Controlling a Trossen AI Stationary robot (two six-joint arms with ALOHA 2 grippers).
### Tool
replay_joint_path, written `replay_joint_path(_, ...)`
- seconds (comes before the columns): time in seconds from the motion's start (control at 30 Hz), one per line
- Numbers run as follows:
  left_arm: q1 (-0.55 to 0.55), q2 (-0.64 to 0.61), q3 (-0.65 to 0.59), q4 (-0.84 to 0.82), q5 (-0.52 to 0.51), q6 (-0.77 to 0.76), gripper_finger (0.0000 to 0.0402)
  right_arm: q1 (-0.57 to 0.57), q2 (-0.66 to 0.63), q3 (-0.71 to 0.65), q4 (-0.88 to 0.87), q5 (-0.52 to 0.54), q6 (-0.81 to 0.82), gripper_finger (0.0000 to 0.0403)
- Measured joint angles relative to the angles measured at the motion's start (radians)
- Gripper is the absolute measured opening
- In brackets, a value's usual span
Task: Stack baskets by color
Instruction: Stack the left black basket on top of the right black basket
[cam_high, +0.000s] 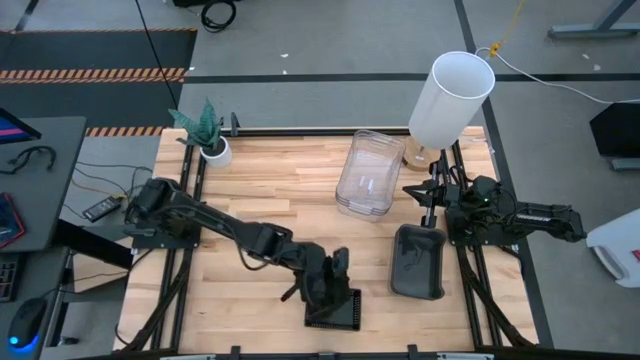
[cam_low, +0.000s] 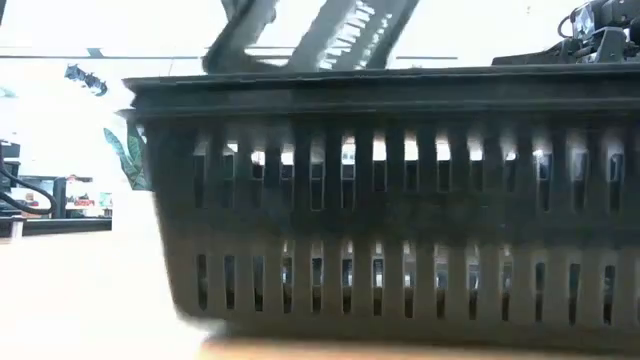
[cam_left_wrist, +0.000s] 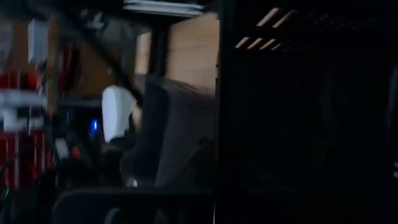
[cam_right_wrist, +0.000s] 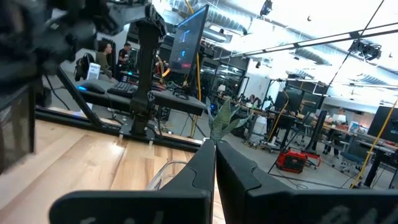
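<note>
A black mesh-walled tray (cam_high: 335, 314) sits near the table's front edge, and its slotted wall (cam_low: 400, 200) fills the low view. My left gripper (cam_high: 333, 283) is shut at the tray's far rim, where its dark wall (cam_left_wrist: 298, 124) fills much of the left wrist view. A stack of clear baskets (cam_high: 366, 172) stands at the back centre. A smoky dark-grey basket (cam_high: 418, 262) stands to the right of the tray. My right gripper (cam_high: 425, 195) (cam_right_wrist: 215, 168) waits shut and empty at the right, between the clear stack and the grey basket. My left gripper is shut on the black tray's far rim (cam_high: 330, 296), coming at it slanting down from the table's far left. The gripper's own body hides the exact place of contact. The tray stays near the table top, its rim (cam_low: 380, 85) slightly tilted.
A white cylindrical lampshade (cam_high: 450, 95) stands at the back right, and a small white plant pot (cam_high: 213, 150) at the back left. Bare wood (cam_high: 250, 180) lies between the pot and the clear stack. Black rails (cam_high: 190, 270) run along both table sides.
</note>
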Motion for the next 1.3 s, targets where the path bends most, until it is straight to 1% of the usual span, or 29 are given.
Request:
replay_joint_path(0.07, -0.003, 0.026, -0.002, 0.014, 0.002, 0.082, 0.0008, 0.0, 0.0, 0.0, 0.0, 0.0, 0.0, 0.0019)
replay_joint_path(0.17, -0.007, 0.045, -0.001, 0.052, 0.042, 0.131, 0.0008, 0.0, 0.0, 0.0, 0.0, 0.0, 0.0, 0.0019)
replay_joint_path(0.23, -0.004, 0.051, 0.0, 0.075, 0.07, 0.134, 0.0007, 0.0, 0.0, 0.0, 0.0, 0.0, 0.0, 0.0019)
replay_joint_path(0.4, -0.001, 0.048, 0.0, 0.089, 0.083, 0.134, 0.0007, 0.0, 0.0, 0.0, 0.002, 0.0, 0.0, 0.002)
replay_joint_path(0.57, -0.007, 0.044, 0.0, 0.09, 0.133, 0.133, 0.0007, 0.0, 0.0, 0.0, -0.001, 0.0, 0.0, 0.002)
replay_joint_path(0.8, -0.02, 0.044, 0.0, 0.089, 0.136, 0.138, 0.0007, 0.0, 0.0, 0.0, 0.0, 0.0, 0.0, 0.0021)
replay_joint_path(0.93, -0.026, 0.044, 0.047, 0.047, 0.135, 0.048, 0.0004, 0.0, 0.0, 0.0, 0.0, 0.0, 0.0, 0.002)
replay_joint_path(1.13, -0.022, 0.052, 0.222, -0.186, 0.134, -0.139, 0.0002, 0.0, 0.0, 0.0, 0.0, 0.0, 0.0, 0.0021)
replay_joint_path(1.23, -0.022, 0.076, 0.285, -0.226, 0.13, -0.198, 0.0002, 0.0, 0.0, 0.0, 0.0, 0.0, 0.0, 0.0021)
replay_joint_path(1.3, -0.022, 0.105, 0.325, -0.288, 0.122, -0.223, 0.0002, 0.0, 0.001, 0.0, 0.001, 0.0, 0.0, 0.0022)
